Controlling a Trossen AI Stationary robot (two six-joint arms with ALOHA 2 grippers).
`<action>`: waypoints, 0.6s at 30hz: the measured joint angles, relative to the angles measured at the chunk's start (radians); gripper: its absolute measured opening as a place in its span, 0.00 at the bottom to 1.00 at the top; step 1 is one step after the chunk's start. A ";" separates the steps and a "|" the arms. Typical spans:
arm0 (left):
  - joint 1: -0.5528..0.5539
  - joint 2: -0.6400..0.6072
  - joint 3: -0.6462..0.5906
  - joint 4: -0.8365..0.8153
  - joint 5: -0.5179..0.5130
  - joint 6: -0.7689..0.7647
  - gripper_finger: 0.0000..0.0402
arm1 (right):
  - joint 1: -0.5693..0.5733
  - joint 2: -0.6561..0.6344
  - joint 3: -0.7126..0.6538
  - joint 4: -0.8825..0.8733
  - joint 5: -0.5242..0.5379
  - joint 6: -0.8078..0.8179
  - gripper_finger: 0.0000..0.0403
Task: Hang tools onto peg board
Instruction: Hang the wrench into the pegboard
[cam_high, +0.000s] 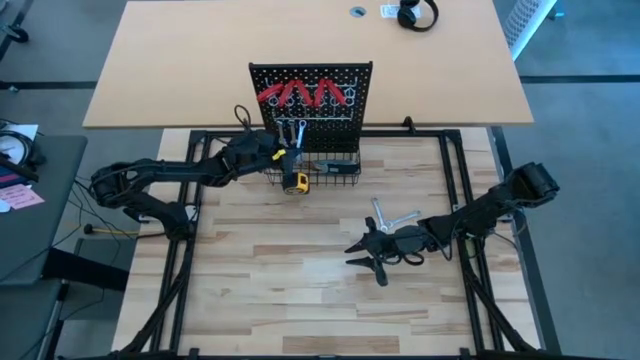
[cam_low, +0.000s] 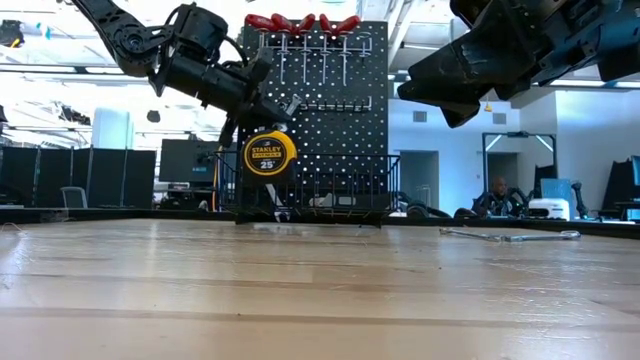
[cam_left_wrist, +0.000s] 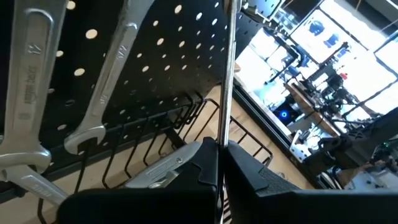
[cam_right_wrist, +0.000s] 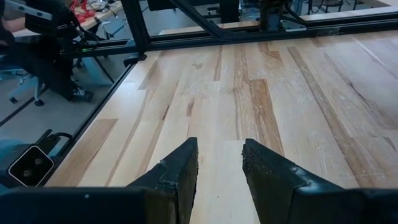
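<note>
Black perforated steel, one upright peg board (cam_high: 311, 105) at the far middle of your light wood counter (cam_high: 300, 300). Along its top row you have red-handled hex keys; below them, slim silver wrenches (cam_high: 292, 132) hang on hooks, two of them large in your left wrist view (cam_left_wrist: 28, 87). A black wire basket (cam_high: 330, 170) sits at the board's base, and a yellow tape measure (cam_low: 268, 155) hangs at the basket's left end.

Left gripper (cam_high: 275, 152): it is up against the board's lower left, just above the basket. Its fingers (cam_left_wrist: 205, 180) are clenched on a thin silver wrench (cam_left_wrist: 225, 74), which runs straight up from between them across the board's face; only a sliver of gap shows where the metal passes.

Right gripper (cam_high: 362, 252): you find it low over the counter's right-centre, well apart from the board. Its fingers (cam_right_wrist: 177, 171) are released, spread moderately with bare wood visible between them, grasping nothing.

Loose stock: two more silver wrenches (cam_high: 395, 218) lie crossed on the counter just beyond the right gripper, seen flat at the right in the low view (cam_low: 510, 236).
</note>
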 joint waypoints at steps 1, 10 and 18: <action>0.002 0.000 0.000 0.000 0.000 -0.006 0.00 | 0.000 0.000 0.000 0.000 0.000 0.000 0.34; 0.023 0.000 0.000 -0.002 -0.026 -0.066 0.20 | 0.000 0.000 0.000 0.000 0.000 0.000 0.34; 0.018 -0.006 0.000 -0.008 0.051 -0.043 0.29 | 0.000 0.000 0.000 -0.018 0.000 0.002 0.34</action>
